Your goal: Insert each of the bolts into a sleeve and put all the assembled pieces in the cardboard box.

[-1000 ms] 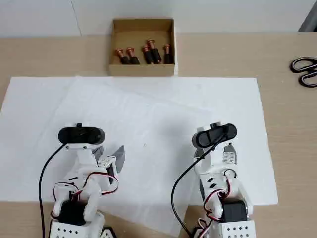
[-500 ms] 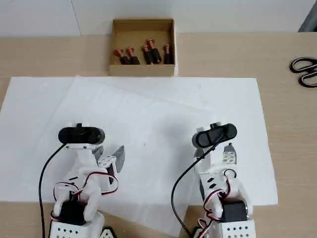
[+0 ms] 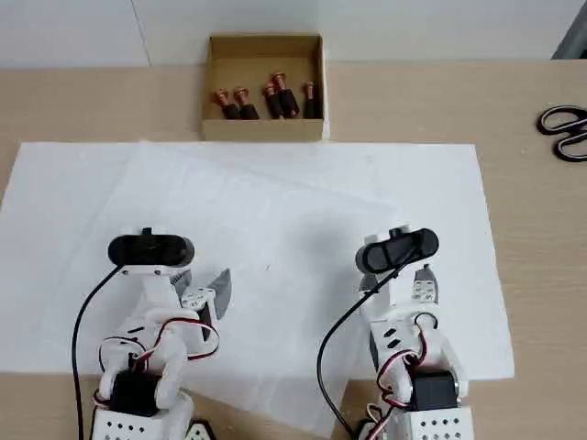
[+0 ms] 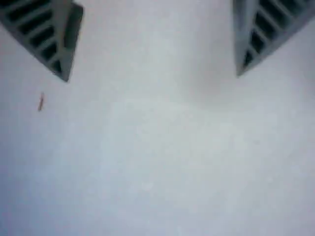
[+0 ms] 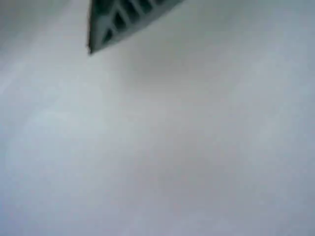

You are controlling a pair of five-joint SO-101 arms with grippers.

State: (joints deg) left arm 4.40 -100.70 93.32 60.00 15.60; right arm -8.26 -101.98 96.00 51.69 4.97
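On the left arm (image 3: 151, 353) the jaws stand spread wide with nothing between them, low over the white paper (image 4: 157, 162). Whether the right arm (image 3: 413, 353) has its jaws spread or pressed together I cannot tell. Both arms sit folded back at the near edge of the wooden table (image 3: 110, 101), side by side and well apart. At the far edge, the cardboard box (image 3: 264, 43) holds five sleeved bolts (image 3: 280, 96) in a rough row. Scissors (image 3: 564, 131) lie off to the right, beyond the paper.
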